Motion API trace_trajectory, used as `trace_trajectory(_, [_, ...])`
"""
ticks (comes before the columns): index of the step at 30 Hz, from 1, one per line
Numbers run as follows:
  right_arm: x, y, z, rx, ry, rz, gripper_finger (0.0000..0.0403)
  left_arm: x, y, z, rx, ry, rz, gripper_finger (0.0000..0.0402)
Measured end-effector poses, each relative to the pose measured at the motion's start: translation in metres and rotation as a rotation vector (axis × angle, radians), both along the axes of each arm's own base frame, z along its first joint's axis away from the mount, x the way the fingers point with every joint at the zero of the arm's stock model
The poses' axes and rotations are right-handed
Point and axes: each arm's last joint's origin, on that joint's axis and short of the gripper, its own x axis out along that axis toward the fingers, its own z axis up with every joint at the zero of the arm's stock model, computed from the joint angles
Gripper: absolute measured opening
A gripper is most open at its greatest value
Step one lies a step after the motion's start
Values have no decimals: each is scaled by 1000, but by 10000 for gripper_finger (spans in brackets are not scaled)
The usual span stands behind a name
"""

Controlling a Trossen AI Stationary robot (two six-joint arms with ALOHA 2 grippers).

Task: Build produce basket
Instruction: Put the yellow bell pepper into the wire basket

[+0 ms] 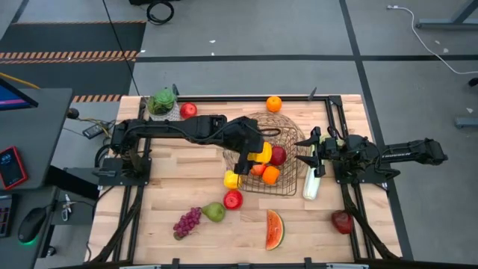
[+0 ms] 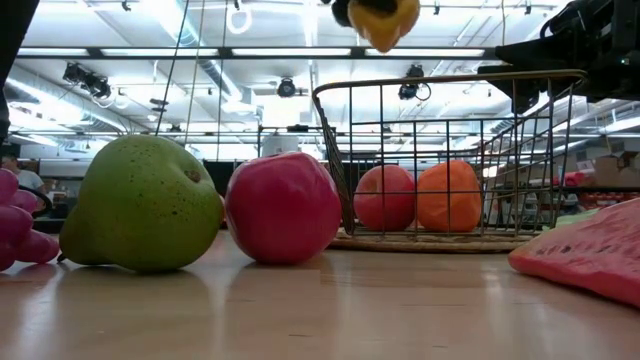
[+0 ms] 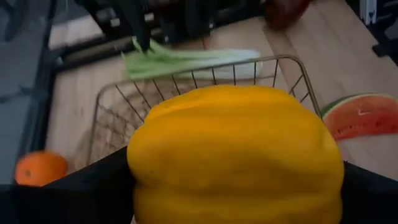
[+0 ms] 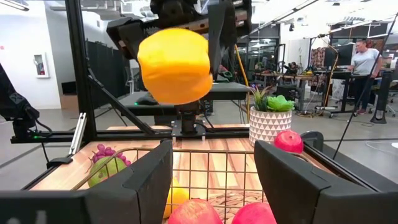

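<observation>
At the worktop's (image 1: 172, 198) near edge lie purple grapes (image 1: 187, 222), a green pear (image 2: 142, 205), a red apple (image 2: 283, 208) and a watermelon slice (image 1: 275, 229). Behind them, mid-worktop, stands the wire basket (image 2: 447, 165), with an apple and an orange (image 2: 450, 197) inside. Above it the left claw (image 1: 256, 155) grips a yellow pepper (image 4: 175, 65) between widely spread fingers. The right claw (image 1: 312, 152) hovers part open and empty by the basket's right rim, high above the celery stalk (image 1: 311, 182). Farthest off, an orange (image 1: 274, 103) and a potted plant (image 1: 161, 102) rest at the back edge.
</observation>
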Motion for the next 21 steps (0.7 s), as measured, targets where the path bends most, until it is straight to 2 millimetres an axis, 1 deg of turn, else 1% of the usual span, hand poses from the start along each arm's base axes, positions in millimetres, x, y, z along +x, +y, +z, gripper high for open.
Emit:
trace_trajectory(7, [0, 0, 0, 0, 0, 0, 231, 7, 0, 9, 30, -119, -22, 352])
trace_trajectory(10, [0, 0, 0, 0, 0, 0, 231, 8, 1, 11, 83, -141, -55, 352])
trace_trajectory(17, [0, 0, 0, 0, 0, 0, 231, 7, 4, 9, 414, -98, -214, 352])
trace_trajectory(21, [0, 0, 0, 0, 0, -1, 231, 6, 0, 8, 628, -66, -359, 353])
